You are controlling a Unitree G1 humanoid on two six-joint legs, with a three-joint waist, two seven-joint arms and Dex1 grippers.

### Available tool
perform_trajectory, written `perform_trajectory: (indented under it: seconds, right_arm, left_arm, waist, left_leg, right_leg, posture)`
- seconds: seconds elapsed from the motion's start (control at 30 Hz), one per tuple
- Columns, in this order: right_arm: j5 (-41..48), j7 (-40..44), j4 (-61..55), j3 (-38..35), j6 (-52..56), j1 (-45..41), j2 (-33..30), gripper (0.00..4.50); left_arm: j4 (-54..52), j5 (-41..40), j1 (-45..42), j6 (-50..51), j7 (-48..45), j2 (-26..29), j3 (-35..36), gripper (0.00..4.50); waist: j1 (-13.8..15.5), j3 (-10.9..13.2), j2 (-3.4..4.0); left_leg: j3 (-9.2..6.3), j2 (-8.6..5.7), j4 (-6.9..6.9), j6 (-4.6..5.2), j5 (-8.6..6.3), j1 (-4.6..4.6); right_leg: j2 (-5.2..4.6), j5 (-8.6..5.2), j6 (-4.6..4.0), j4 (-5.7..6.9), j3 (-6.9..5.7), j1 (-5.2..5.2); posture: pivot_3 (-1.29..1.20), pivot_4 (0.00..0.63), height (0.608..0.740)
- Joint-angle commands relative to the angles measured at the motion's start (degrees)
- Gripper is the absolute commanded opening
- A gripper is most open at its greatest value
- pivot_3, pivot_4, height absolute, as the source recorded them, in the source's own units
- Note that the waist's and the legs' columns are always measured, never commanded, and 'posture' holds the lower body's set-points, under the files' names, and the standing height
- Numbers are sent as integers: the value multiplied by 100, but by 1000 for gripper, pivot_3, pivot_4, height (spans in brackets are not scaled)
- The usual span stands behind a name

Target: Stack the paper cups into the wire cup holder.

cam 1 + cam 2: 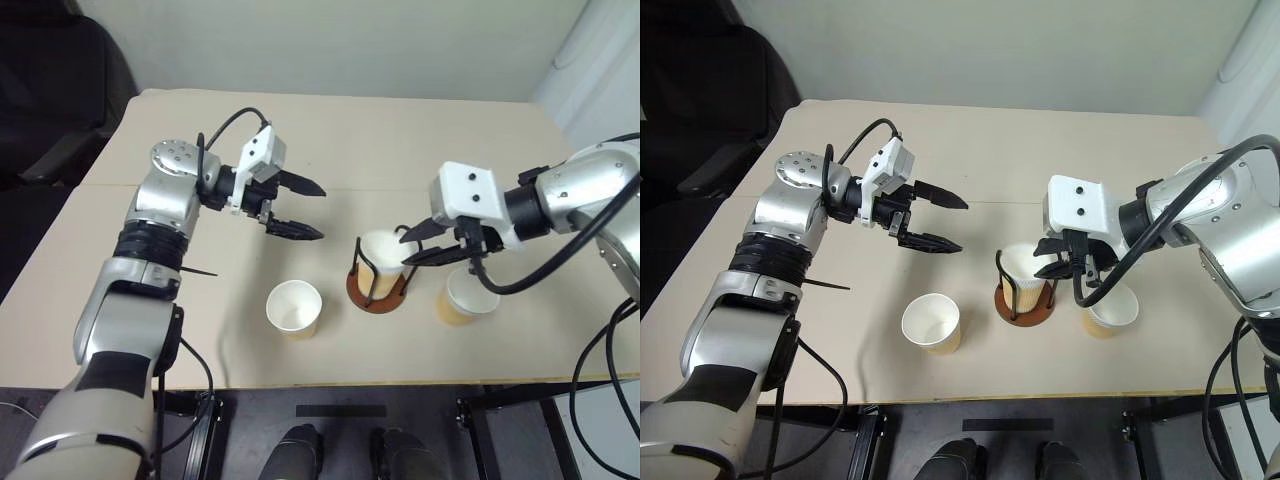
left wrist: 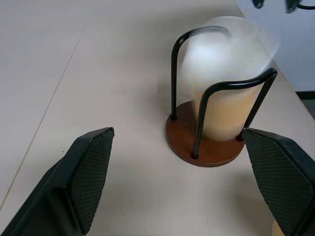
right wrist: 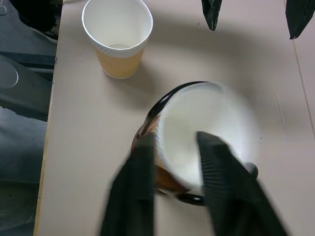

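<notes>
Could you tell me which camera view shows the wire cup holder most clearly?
The left wrist view: the wire cup holder shows whole, its disc base and black loops around a blurred cup. The two eye views show it small beside the right gripper. In the right wrist view that gripper's fingers cover much of it.

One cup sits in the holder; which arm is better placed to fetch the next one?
Probably the right: the right gripper hovers over the black wire cup holder, with a tan ribbed paper cup beside it. The left gripper hangs open, nearer to the other loose cup.
</notes>
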Motion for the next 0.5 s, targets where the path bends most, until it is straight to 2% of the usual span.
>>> perform_trajectory:
  seconds: [0.03, 0.07, 0.17, 0.3, 0.4, 0.5]
  right_arm:
    - [110, -347, -18, -415, 179, -126, 286, 2666]
    - [181, -529, 31, -575, 306, -180, 446, 2960]
    - [403, -998, 121, -1083, 713, -288, 797, 2960]
    - [928, -1580, 88, -1859, 1892, -356, 1039, 2960]
    - [1320, -1723, -118, -2221, 2633, -254, 892, 2960]
    - [1465, -1431, -628, -2215, 2672, 356, -7, 2960]
  left_arm:
    - [-103, -32, -176, -42, -202, 23, 139, 4500]
    - [-106, -27, -177, -35, -201, 17, 147, 4500]
    - [-134, -12, -177, -10, -201, -7, 165, 4500]
    - [-173, -13, -166, 20, -200, -36, 188, 4500]
    - [-198, -17, -153, 44, -199, -56, 195, 4500]
    - [-185, -6, -158, 46, -200, -86, 197, 4500]
  waist:
    - [-4, 0, 0]
    - [-8, 0, 0]
    - [-1, 0, 0]
    - [26, 0, 0]
    - [39, 0, 0]
    - [88, 0, 0]
  left_leg:
    - [0, 0, 0, 0, 0, 0]
    - [0, 0, 0, 0, 0, 0]
    - [0, 0, 4, 1, 1, 0]
    - [-4, -2, 7, 1, 1, -5]
    - [-6, -3, 7, 1, 1, -7]
    - [-11, -3, 6, 1, 1, -12]
  right_leg:
    - [0, 0, 0, 1, 0, 0]
    - [0, 0, 0, 1, 0, -1]
    - [0, 0, 0, 3, -1, -2]
    - [0, 0, 0, -2, -4, -1]
    - [0, 0, 0, -5, -6, 0]
    - [0, 0, 0, -7, -12, 0]
  posture:
    - [0, 150, 740]
    - [0, 150, 740]
    - [0, 150, 740]
    - [0, 150, 740]
    - [0, 150, 740]
    - [0, 150, 740]
